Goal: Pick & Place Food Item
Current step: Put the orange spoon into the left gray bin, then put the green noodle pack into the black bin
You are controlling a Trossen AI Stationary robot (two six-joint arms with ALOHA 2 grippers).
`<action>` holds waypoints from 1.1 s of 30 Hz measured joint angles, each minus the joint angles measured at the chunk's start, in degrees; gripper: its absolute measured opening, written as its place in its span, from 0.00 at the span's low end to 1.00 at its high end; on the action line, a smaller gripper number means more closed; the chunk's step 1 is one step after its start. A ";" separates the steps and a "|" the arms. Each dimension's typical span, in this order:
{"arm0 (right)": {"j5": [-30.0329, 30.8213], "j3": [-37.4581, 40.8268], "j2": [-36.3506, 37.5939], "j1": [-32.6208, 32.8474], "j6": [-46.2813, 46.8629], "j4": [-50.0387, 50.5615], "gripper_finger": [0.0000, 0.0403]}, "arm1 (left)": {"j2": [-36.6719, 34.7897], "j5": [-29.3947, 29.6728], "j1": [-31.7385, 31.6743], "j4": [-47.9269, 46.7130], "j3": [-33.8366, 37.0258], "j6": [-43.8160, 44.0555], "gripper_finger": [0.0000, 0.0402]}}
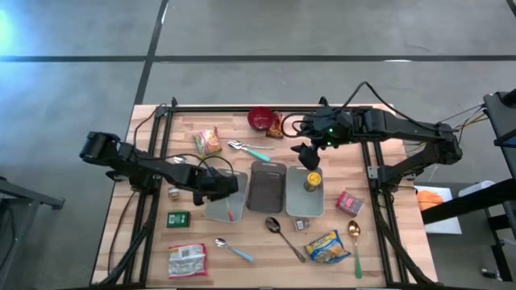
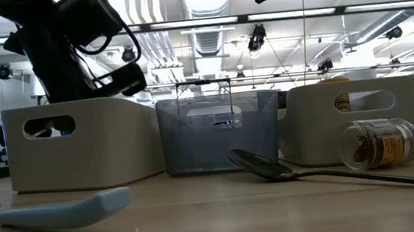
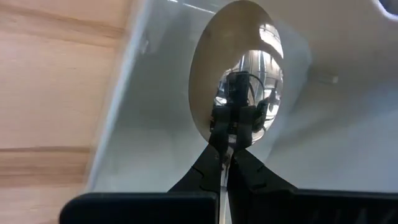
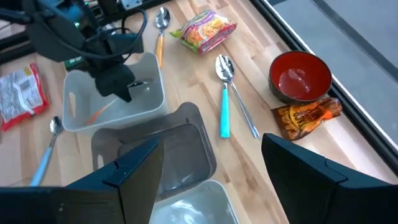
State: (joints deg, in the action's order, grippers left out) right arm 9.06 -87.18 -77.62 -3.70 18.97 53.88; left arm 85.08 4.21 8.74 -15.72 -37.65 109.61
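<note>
Right claw (image 1: 309, 157): fingers apart, holding nothing; it hangs over the far end of the white bin (image 1: 292, 205) just right of the dark middle bin (image 1: 268, 185).
Task's thing: by my reading, the yellow-lidded jar (image 1: 312, 182), which stands inside that right-hand white bin.
Key relation: the jar lies directly under the right claw, slightly toward the bin's near end. Its round lid faces up, so its long axis looks vertical. The right arm is much the nearer one.
Judgement: the jar may already be placed, since it sits in a bin beneath parted fingers.
Left claw (image 3: 231, 134): fingers together, clamped on the thin handle of a spoon (image 3: 242, 74), down in the white bin (image 1: 211, 209) left of the dark middle bin.
Other food: a noodle packet (image 1: 207, 141) lies beyond the dark middle bin to its left, and a chips bag (image 1: 327, 246) lies nearer than it to its right.
Writing: the packets and jars carry printed labels, but none can be read.
</note>
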 joint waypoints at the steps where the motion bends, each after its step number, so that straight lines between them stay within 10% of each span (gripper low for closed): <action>1: -0.02 0.00 0.00 0.10 -0.36 0.02 0.66 | -0.03 0.03 -0.17 -0.15 0.00 0.28 0.00; 16: 0.11 0.00 0.00 0.10 -6.05 -0.06 0.66 | 0.33 0.23 -1.39 -2.33 0.46 2.96 0.01; 33: 0.09 0.00 0.00 0.10 -6.59 -0.06 0.66 | 0.26 -0.82 -1.39 -0.23 0.46 1.40 0.24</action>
State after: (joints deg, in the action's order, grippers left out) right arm 9.15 -87.18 -77.63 -3.60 12.38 53.82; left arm 85.34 3.39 7.35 -15.95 -37.19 111.01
